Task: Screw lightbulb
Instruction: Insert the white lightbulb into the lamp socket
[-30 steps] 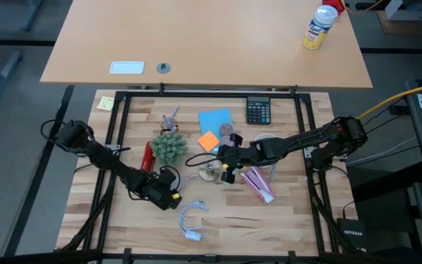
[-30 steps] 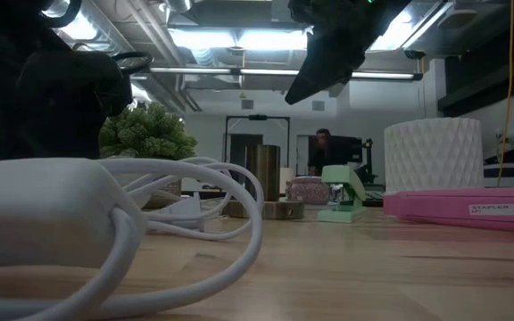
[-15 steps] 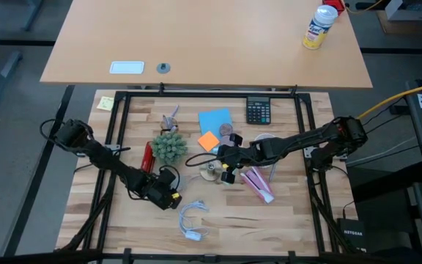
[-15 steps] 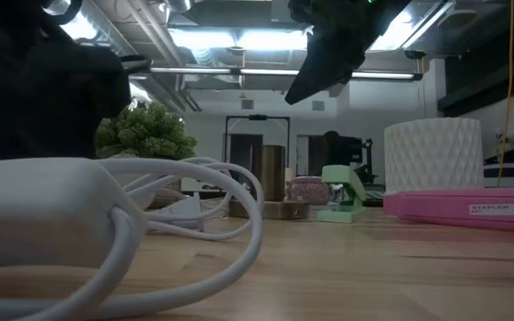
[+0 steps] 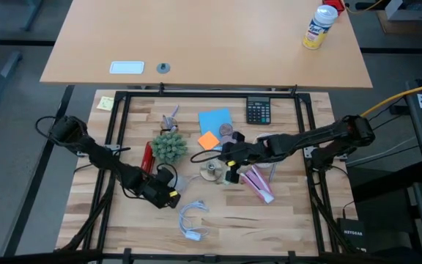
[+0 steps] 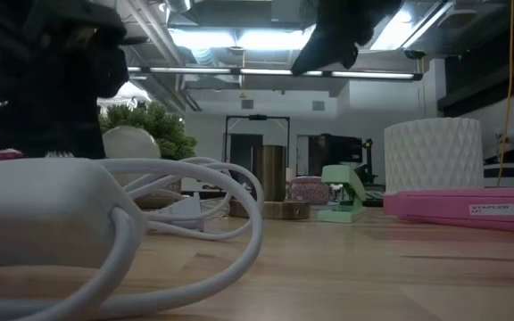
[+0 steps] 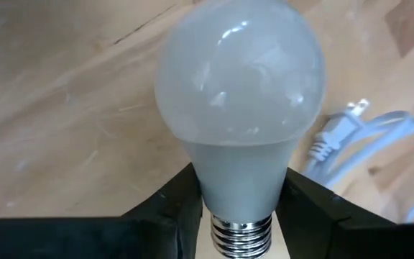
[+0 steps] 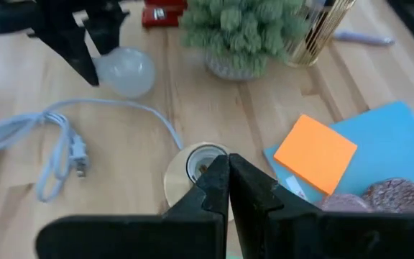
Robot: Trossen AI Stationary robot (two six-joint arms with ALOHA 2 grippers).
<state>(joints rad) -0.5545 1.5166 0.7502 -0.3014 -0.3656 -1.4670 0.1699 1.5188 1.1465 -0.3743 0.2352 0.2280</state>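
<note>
The lightbulb [image 7: 239, 79], a frosted white globe with a grey screw base, is in my left gripper [image 5: 167, 196] near the table's front left. It also shows in the right wrist view [image 8: 124, 72] and in the low view [image 6: 130, 143]. A round wooden base with a brass-coloured socket [image 5: 211, 170] stands on the table at its middle. My right gripper [image 8: 227, 180] is shut and empty, and hovers above the socket's base [image 8: 192, 169]; in the low view it is high above the table [image 6: 333, 40]. A white cord with a plug [image 5: 193, 220] lies near the front edge. My left gripper pinches the bulb's narrow white neck [image 7: 239, 191], just above the grey screw base [image 7: 241, 234], between its two fingers [image 7: 182, 208]. The globe sticks out past the fingertips. The bulb looks lifted clear of the table, roughly level.
A green artificial plant [image 5: 168, 147], a red stapler [image 5: 147, 155], blue paper [image 5: 215, 119], orange sticky notes [image 5: 209, 141] and a calculator [image 5: 258, 111] lie behind the socket. A pink stapler [image 5: 258, 183] lies to its right. Bare wood shows along the front edge.
My right gripper has risen and gone slightly toward the table's right edge, still shut. My left gripper has shifted a little with the bulb, whose globe now shows beside it in the low view.
</note>
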